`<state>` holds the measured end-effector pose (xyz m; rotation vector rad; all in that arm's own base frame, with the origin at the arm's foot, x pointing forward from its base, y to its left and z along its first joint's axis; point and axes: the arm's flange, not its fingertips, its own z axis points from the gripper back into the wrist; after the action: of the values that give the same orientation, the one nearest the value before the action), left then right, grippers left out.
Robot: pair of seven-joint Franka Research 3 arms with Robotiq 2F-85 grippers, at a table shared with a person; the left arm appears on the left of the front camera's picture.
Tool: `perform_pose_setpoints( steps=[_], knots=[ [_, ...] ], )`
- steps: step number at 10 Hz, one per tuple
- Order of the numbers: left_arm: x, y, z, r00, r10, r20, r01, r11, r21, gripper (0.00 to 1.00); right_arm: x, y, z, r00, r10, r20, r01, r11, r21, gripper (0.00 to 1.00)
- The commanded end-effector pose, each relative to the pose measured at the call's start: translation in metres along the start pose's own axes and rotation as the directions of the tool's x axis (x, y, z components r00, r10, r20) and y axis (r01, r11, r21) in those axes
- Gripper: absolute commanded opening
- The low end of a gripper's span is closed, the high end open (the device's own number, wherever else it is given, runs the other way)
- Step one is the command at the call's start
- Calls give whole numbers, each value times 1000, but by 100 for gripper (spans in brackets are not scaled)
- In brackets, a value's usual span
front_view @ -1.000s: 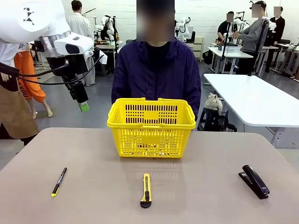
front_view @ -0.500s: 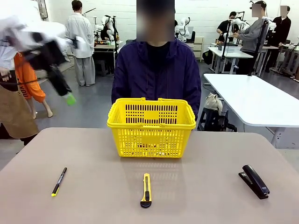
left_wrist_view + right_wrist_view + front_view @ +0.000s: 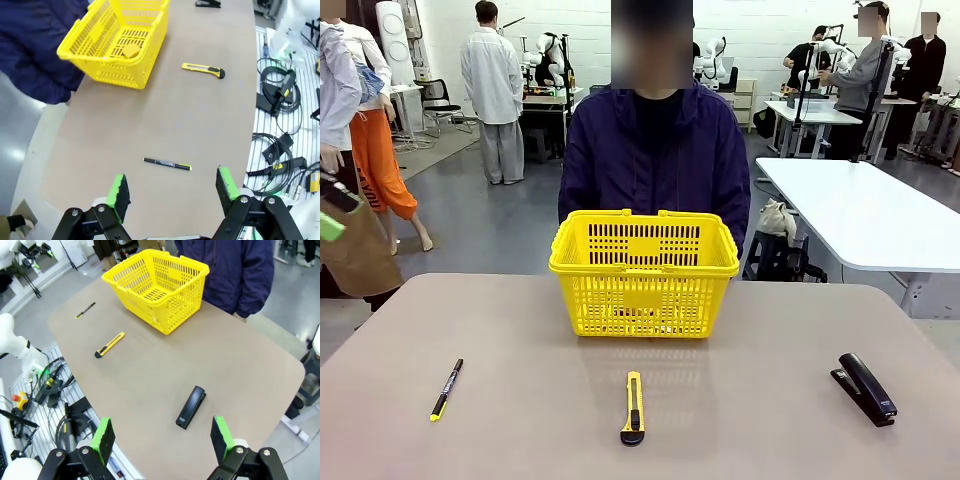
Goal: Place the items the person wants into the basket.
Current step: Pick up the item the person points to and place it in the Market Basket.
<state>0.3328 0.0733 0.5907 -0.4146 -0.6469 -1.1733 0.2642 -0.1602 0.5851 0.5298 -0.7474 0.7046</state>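
Front view sets the yellow basket (image 3: 642,300) upright at the far middle of the table (image 3: 520,330), just in front of the person (image 3: 655,165) in the dark jacket standing at the far edge. In the left wrist view a small yellow tape measure (image 3: 131,50) lies on the basket's floor. The black stapler (image 3: 864,389) lies flat on the table toward the robot's right, well apart from the basket. A yellow-and-black utility knife (image 3: 634,408) lies on the robot's side of the basket, its length pointing toward it. A black pen with yellow end (image 3: 446,389) lies off to the robot's left. The left gripper (image 3: 172,190) hangs high above the left end of the table, its jaws spread wide with nothing between them and the pen on the tabletop far below. The right gripper (image 3: 162,435) hangs high above the right end, jaws likewise released and empty, with the stapler on the tabletop below.
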Motion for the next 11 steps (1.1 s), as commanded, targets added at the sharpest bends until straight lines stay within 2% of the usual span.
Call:
perform_pose_setpoints(
  steps=[1, 3, 6, 7, 11],
  knots=[
    [-36, 10, 7, 992, 95, 88, -93, 995, -29, 90, 0, 0, -2, 1000, 12, 18, -12, 1000, 16, 100],
    [-52, 11, 20, 987, 107, 123, -105, 994, -24, 90, 0, 0, -2, 1000, 12, 18, -12, 1000, 16, 100],
    [-56, 11, 17, 988, 95, 120, -86, 994, -73, 90, 0, 0, -2, 1000, 12, 18, -12, 1000, 16, 100],
    [-58, 7, 22, 986, 128, 103, -126, 992, -29, 90, 0, 0, -2, 1000, 12, 18, -12, 1000, 16, 100],
    [-58, 7, 22, 986, 128, 103, -126, 992, -29, 90, 0, 0, -2, 1000, 12, 18, -12, 1000, 16, 100]
  ],
)
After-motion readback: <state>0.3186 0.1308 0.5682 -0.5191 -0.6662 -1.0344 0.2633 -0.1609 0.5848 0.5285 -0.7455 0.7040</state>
